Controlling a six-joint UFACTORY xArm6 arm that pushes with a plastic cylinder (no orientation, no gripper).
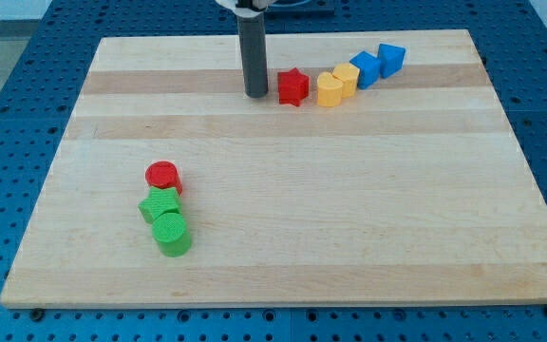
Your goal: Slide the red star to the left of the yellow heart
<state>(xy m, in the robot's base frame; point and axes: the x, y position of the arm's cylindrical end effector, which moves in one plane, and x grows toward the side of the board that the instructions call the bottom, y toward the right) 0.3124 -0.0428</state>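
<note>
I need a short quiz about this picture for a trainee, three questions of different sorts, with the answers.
1. True or false: my tip is on the view's right of the red star.
2. Which block lies nearest the red star? A) yellow heart B) red cylinder C) green cylinder
3. Fill in: two ____ blocks end the row at the view's top right.

Key: 1 false, it stands at the star's left; 2 A; 3 blue.
</note>
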